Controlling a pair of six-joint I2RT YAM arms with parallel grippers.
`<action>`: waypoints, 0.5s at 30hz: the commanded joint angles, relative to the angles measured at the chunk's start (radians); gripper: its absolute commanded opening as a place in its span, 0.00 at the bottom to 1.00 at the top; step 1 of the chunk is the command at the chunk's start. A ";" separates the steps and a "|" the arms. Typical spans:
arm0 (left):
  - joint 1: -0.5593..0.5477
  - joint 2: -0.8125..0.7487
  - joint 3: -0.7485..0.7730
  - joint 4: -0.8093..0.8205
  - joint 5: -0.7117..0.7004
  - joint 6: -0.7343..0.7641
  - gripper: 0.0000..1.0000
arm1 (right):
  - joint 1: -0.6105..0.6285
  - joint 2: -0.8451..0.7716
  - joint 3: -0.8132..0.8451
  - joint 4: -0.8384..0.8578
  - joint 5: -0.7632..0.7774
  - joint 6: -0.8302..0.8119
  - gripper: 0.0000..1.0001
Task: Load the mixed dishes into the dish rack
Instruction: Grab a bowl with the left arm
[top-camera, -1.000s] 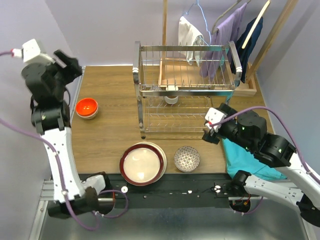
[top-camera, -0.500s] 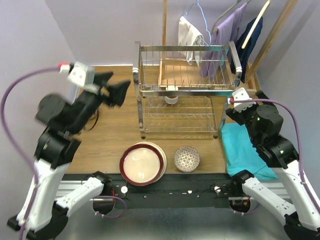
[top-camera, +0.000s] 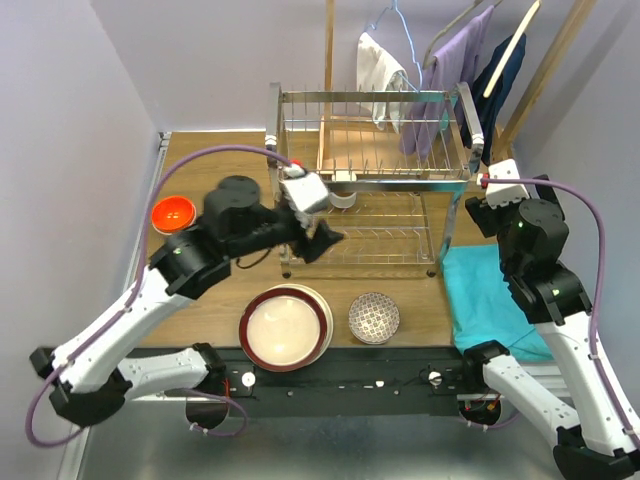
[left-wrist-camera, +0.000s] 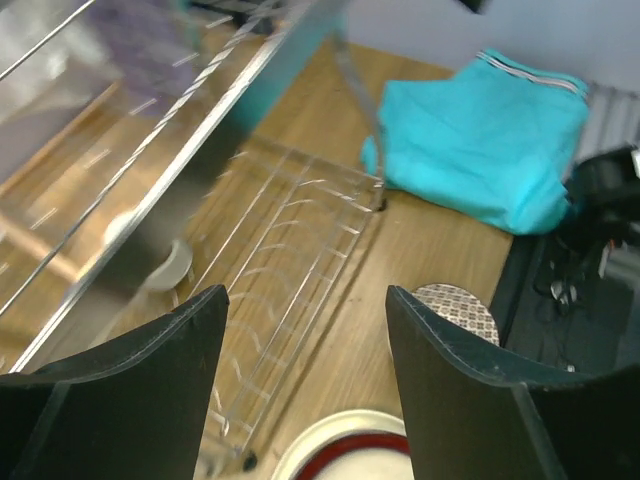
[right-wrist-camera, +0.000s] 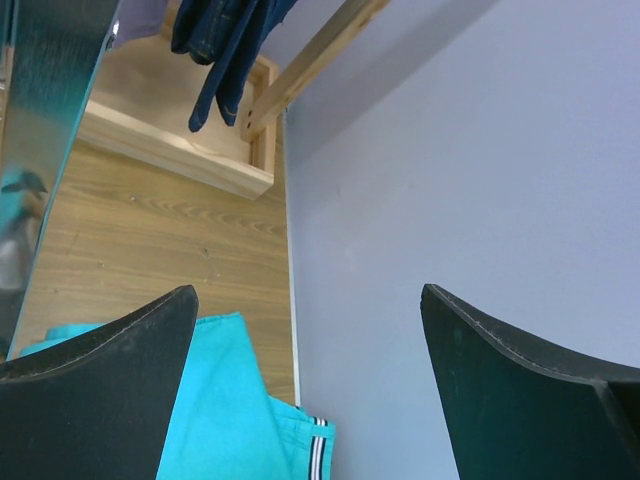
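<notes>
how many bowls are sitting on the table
2: the orange bowl near the left edge, and the patterned bowl at the front, right of the plate stack. A small pale dish inside the dish rack may be another.

No legible text, label, brand, number or sign in any view. Patterned bowl (top-camera: 374, 317): fine decorative print only, no lettering. Turquoise cloth (left-wrist-camera: 480, 130): dark-and-white stripe along hem, no lettering.
</notes>
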 joint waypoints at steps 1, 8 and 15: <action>-0.258 0.058 0.094 0.051 -0.136 0.163 0.75 | -0.017 -0.016 -0.048 0.089 0.009 0.011 1.00; -0.531 0.102 -0.078 0.022 -0.219 0.145 0.79 | -0.046 -0.036 -0.099 0.121 0.015 -0.018 1.00; -0.595 0.251 -0.222 0.069 -0.250 0.090 0.75 | -0.060 -0.020 -0.057 0.047 0.009 0.020 1.00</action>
